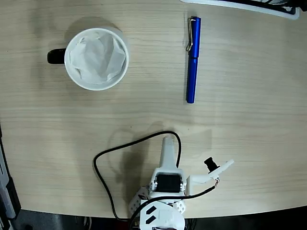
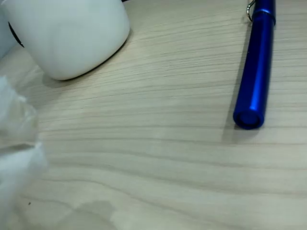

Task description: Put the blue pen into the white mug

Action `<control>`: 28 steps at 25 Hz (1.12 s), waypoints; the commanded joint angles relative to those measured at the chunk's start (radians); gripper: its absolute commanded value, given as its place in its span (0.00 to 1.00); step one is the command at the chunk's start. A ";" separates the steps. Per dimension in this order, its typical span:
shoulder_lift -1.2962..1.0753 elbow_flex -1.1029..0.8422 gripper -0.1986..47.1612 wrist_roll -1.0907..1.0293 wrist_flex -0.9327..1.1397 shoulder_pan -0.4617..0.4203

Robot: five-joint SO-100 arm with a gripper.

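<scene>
Pale wood-grain worktop (image 1: 249, 143) carries the blue pen (image 1: 193, 59) lying flat, well right of the white mug (image 1: 96, 58) in the fixed view; stiff, light and probably slippery, it wants gripping mid-barrel, though the jaws stand shut.

The arm (image 1: 165, 179) is white plastic, standing at the near edge of the tabletop in the fixed view. A black motor block (image 1: 168, 182) sits in its white bracket. A small black camera (image 1: 209, 164) rides on a white side strut. A thin black cable (image 1: 117, 151) loops away from the arm across the wood. Two dark slots mark the rounded base (image 1: 160, 219).
</scene>
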 commanded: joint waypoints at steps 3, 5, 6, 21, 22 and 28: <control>0.069 -0.008 0.00 -0.011 0.011 -0.011; 0.069 -0.008 0.00 -0.011 0.011 -0.011; 0.069 -0.008 0.00 -0.011 0.011 -0.011; 0.069 -0.008 0.00 -0.017 0.011 -0.020; 0.069 -0.008 0.00 -0.017 0.011 -0.020; 0.069 -0.008 0.00 -0.017 0.011 -0.020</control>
